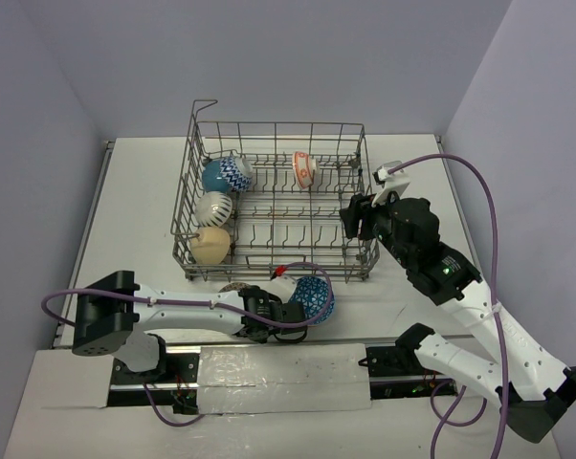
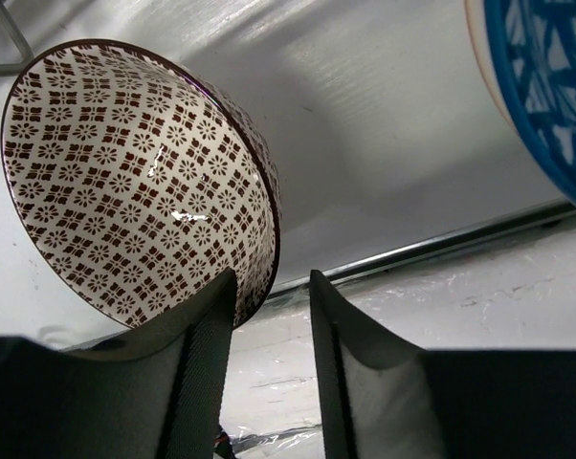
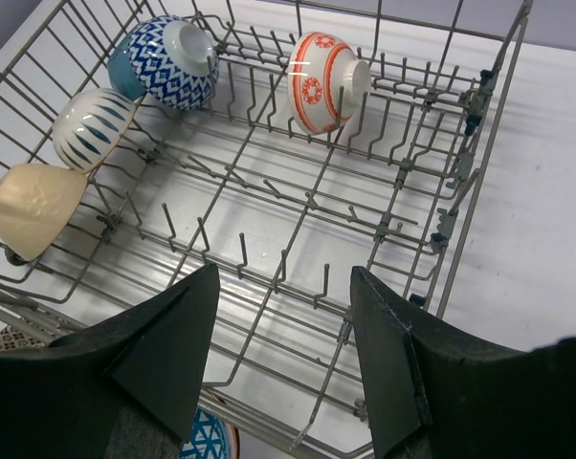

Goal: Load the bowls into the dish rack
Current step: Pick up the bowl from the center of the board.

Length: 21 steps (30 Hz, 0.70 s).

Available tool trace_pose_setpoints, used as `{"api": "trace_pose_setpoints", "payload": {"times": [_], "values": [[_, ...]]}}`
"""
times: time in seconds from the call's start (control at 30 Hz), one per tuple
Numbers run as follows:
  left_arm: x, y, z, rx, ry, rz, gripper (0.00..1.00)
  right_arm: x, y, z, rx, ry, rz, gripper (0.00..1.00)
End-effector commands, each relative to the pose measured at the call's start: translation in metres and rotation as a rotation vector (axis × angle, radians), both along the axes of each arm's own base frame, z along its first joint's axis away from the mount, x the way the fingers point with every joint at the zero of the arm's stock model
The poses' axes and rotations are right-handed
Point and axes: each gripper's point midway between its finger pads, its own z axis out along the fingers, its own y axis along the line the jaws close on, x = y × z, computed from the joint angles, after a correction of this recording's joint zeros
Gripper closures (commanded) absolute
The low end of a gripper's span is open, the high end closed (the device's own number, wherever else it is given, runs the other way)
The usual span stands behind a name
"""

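Note:
The grey wire dish rack (image 1: 278, 124) stands mid-table and holds a blue zigzag bowl (image 1: 229, 174), a white striped bowl (image 1: 214, 207), a cream bowl (image 1: 211, 244) and an orange-and-white bowl (image 1: 303, 168). In front of the rack a brown-patterned bowl (image 2: 125, 182) stands upright, with a blue-patterned bowl (image 1: 313, 298) to its right. My left gripper (image 2: 274, 277) is open at the brown bowl's rim, its left finger (image 2: 207, 335) overlapping the bowl's inside; nothing is clamped. My right gripper (image 3: 283, 270) hangs open and empty above the rack's (image 3: 474, 191) right side.
A taped strip (image 1: 278, 368) and a metal rail run along the table's near edge, just in front of the left gripper. Grey walls close in the table on the left, back and right. The right arm's purple cable (image 1: 489, 220) loops beside the rack.

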Motion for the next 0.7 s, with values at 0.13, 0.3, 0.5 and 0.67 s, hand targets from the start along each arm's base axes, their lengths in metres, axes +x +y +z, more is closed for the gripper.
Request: {"api": "trace_pose_setpoints", "payload": {"times": [0.13,0.3,0.5,0.67], "values": [[0.007,-0.004,0.006,-0.016,-0.053,0.056,0.68,0.000,-0.002,0.015,0.016,-0.056,-0.014,0.35],[0.010,-0.005,0.013,-0.031,-0.070,0.069,0.78,0.000,-0.003,0.017,0.016,-0.060,-0.016,0.35],[0.013,-0.007,0.021,-0.032,-0.084,0.074,0.85,-0.001,-0.002,0.017,0.015,-0.064,-0.013,0.36],[0.012,-0.017,0.032,-0.091,-0.074,0.071,0.98,-0.002,-0.003,0.019,0.019,-0.070,-0.014,0.35]]}}
